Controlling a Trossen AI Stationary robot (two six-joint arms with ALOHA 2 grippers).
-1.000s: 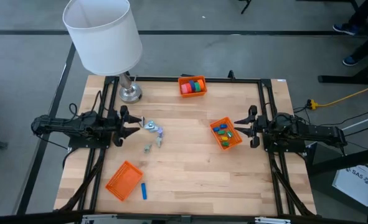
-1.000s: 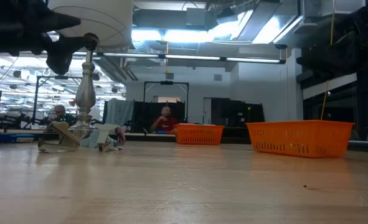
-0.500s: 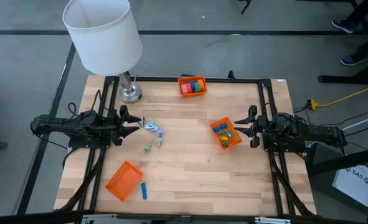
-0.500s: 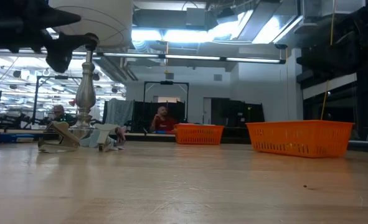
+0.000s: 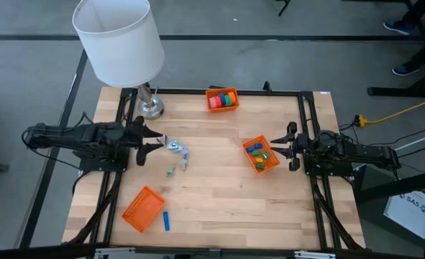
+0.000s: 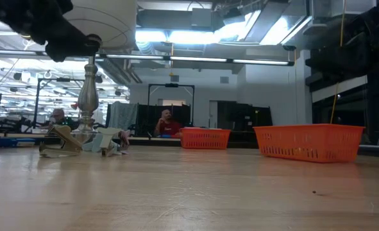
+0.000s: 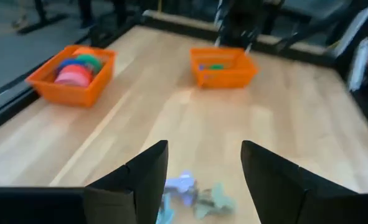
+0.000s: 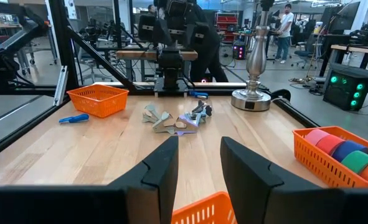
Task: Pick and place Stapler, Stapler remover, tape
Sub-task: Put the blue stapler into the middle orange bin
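Wooden table (image 5: 219,180) on my feed, a big white lamp (image 5: 119,39) in the upper left. My left claw (image 5: 154,141) sits left of center with its fingers (image 7: 143,171) spread apart and empty, just beside the pile of staple removers (image 5: 177,154). My right claw (image 5: 275,147) waits at the right by a basket of small blocks (image 5: 259,153), fingers partly apart, nothing in them. Tape rolls (image 5: 223,99) sit in the basket at the top edge. A third basket (image 5: 142,208) lies lower left.
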